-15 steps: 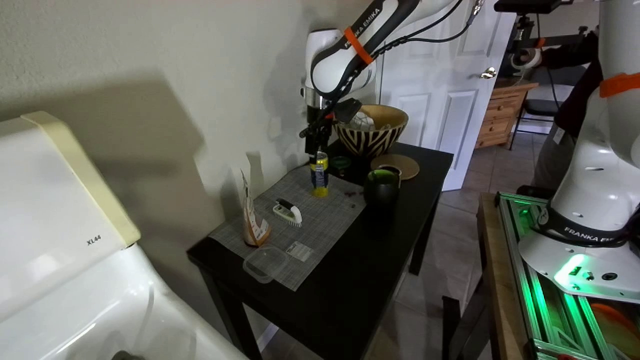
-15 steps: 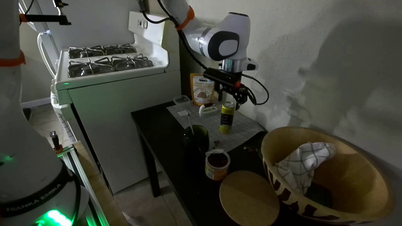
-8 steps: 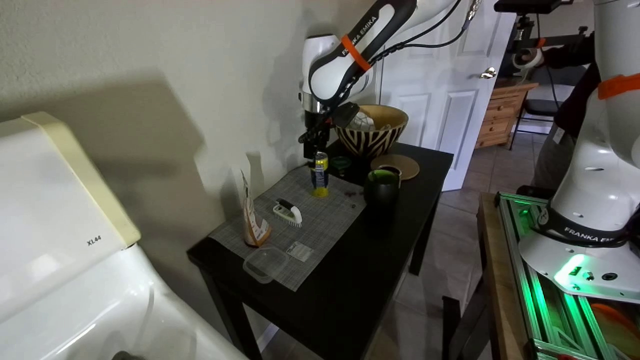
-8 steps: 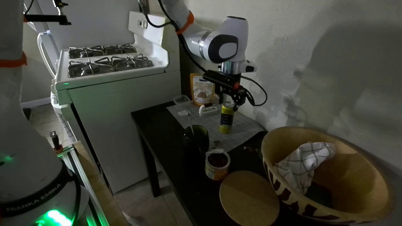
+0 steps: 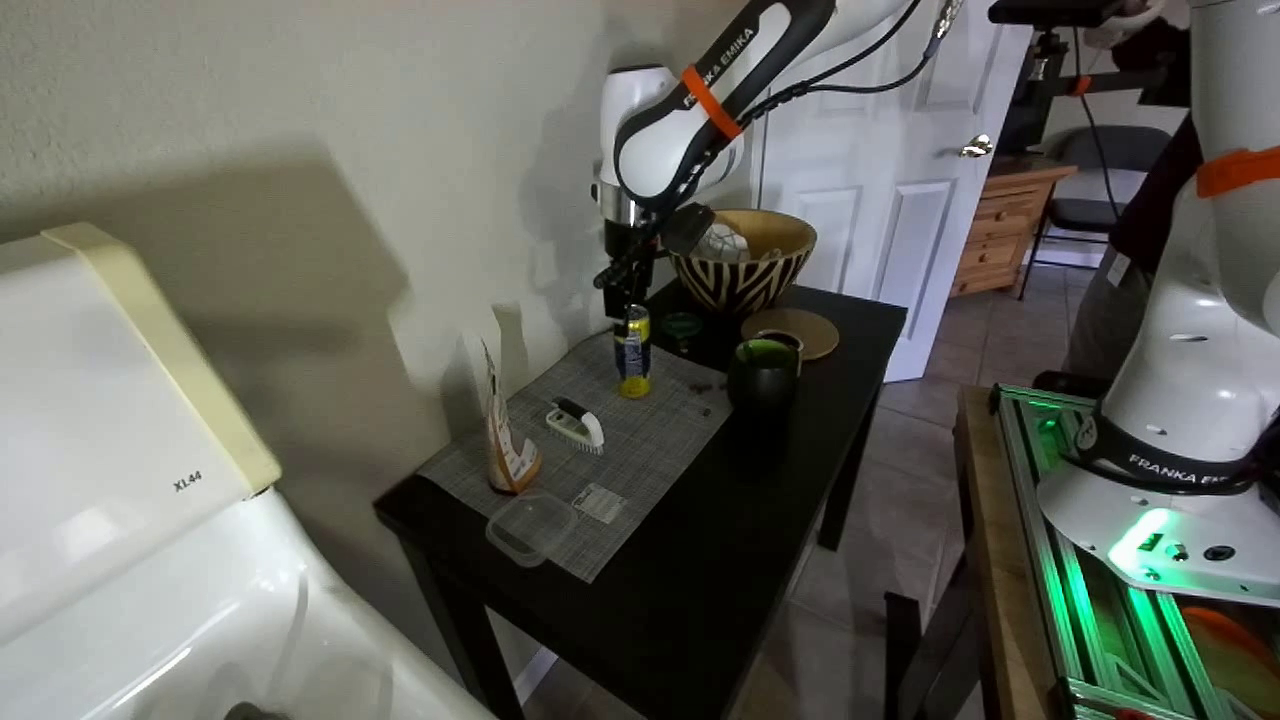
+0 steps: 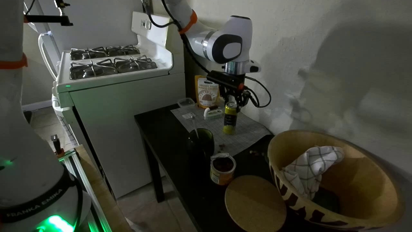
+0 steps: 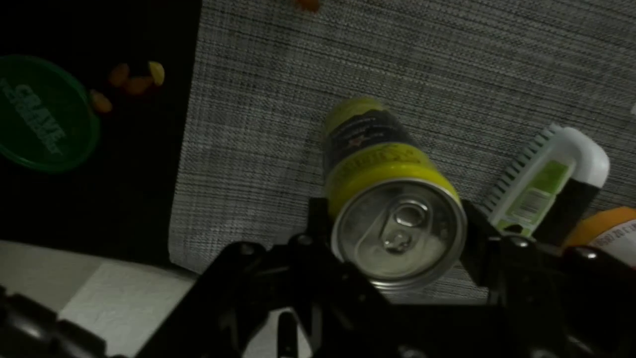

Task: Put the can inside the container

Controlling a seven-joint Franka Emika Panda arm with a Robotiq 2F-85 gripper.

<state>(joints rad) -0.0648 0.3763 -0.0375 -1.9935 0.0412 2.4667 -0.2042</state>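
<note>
The can (image 5: 632, 360) (image 6: 230, 120) is yellow with a dark blue band and a silver pull-tab top. It stands near the far end of the grey mat. My gripper (image 6: 232, 105) (image 7: 396, 219) points down over it and is shut on its upper end, a dark finger against each side in the wrist view. The can's base touches the mat. The container (image 5: 530, 527) (image 6: 186, 102), a shallow clear plastic tray, lies at the mat's opposite end, apart from the can and out of the wrist view.
Between can and container lie a brush (image 5: 576, 424) and an upright snack bag (image 5: 511, 457). A dark green cup (image 5: 764, 382), an opened tin (image 6: 222, 172), a round board (image 6: 256, 206), a green lid (image 7: 42, 114) and a striped bowl (image 6: 383, 193) are also on the table. A wall runs behind.
The gripper has come down slightly and its jaws have closed from both sides onto the can. The can has shifted a little toward the wall and the brush.
</note>
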